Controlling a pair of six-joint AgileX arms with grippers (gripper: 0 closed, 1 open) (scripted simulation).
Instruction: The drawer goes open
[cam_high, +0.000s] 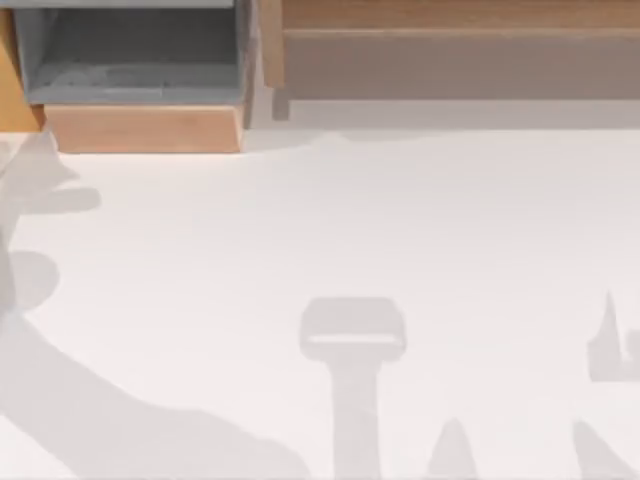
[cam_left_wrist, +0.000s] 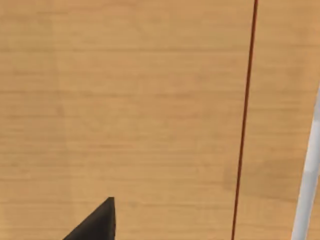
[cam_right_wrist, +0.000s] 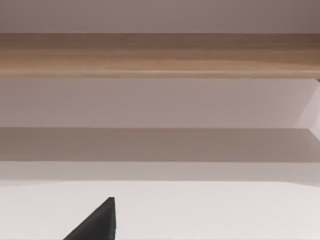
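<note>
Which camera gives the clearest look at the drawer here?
The top view: the drawer sits pulled out at the table's far left, its grey inside and wooden front visible from above. The left wrist view has close-up wood grain with a thin dark seam, unidentifiable. The right wrist view faces a wooden shelf instead.

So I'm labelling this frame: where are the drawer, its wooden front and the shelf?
drawer (cam_high: 130, 55), top view, on its grey inside floor.
wooden front (cam_high: 145, 128), top view, middle of the panel.
shelf (cam_high: 450, 65), top view, on its grey recess.
</note>
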